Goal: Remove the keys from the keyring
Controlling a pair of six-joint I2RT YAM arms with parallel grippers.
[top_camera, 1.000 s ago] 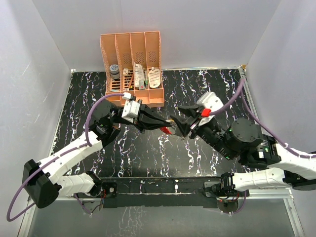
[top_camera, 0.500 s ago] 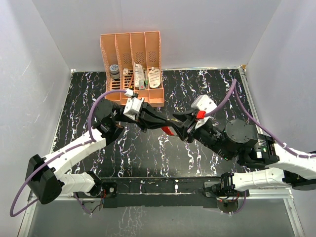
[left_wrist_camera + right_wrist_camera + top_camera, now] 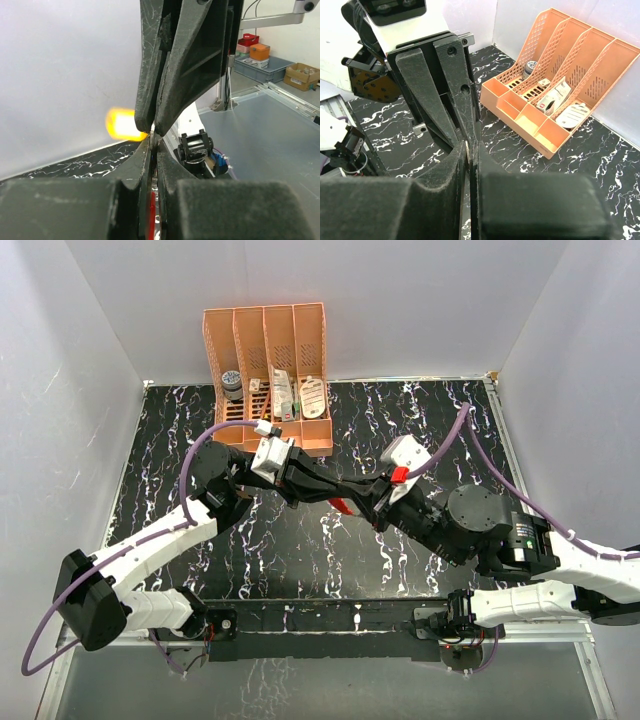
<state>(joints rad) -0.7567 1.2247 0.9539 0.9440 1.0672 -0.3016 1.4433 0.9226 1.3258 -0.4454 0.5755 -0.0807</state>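
The white left arm [image 3: 140,550] reaches from the near edge over the black marbled desk [image 3: 450,420], and a purple cable [image 3: 187,468] loops above it. Behind it, against the far wall, stands an orange rack [image 3: 300,325] with four compartments. It holds a round grey-topped container [image 3: 231,382], some packets [image 3: 282,392] and a white oval item [image 3: 312,395]. The rack is well apart from both claws.

The left claw [image 3: 333,490] points to the right above the middle of the desk, and its fingers are narrow. In the left wrist view a red sliver sits in the slit between them, so this claw grips the keyring [image 3: 342,505] by its red tag. Only the tag shows — the thin wire ring is hidden behind the black fingers of the two claws.

Tip to tip against it stands the right claw [image 3: 362,494], pointing left. Its fingers are pressed nearly together, and I cannot tell what they nip. In the left wrist view a blurred yellow-gold spot — it seems the key [image 3: 122,124] — lies just beside the tip of the right claw and touches its left side.

To the right, the bulky black right arm [image 3: 470,525] is held high over the desk.
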